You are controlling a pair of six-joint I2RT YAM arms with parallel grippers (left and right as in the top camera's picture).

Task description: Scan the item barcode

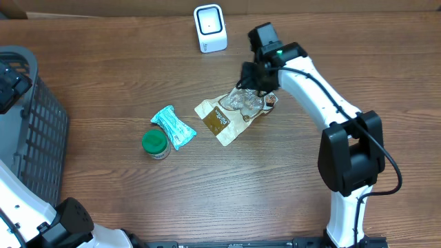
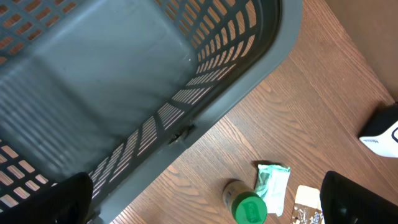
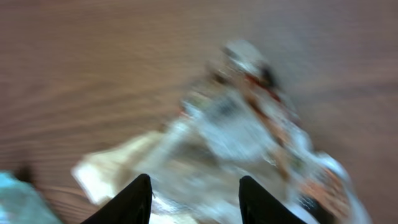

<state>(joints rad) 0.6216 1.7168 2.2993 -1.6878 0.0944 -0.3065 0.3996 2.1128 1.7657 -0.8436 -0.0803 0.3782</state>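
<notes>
Currently left tool (image 2: 205,180) hangs over basket (image 1: 41,131), fingers wide apart, empty. Jar (image 1: 155,144), teal packet (image 1: 173,127) lie untouched on table (image 1: 103,55). Scanner (image 1: 210,27) stands at far edge, nothing before it. Brown pouch (image 1: 217,122) has a clear window, right tool (image 1: 253,83) over it, fingers part-spread; I cannot tell if clamped. My judgement: pickup underway, scan not yet done.

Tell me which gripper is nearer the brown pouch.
Right. The right gripper is directly over the brown pouch; the left gripper is far off, over the basket.
</notes>
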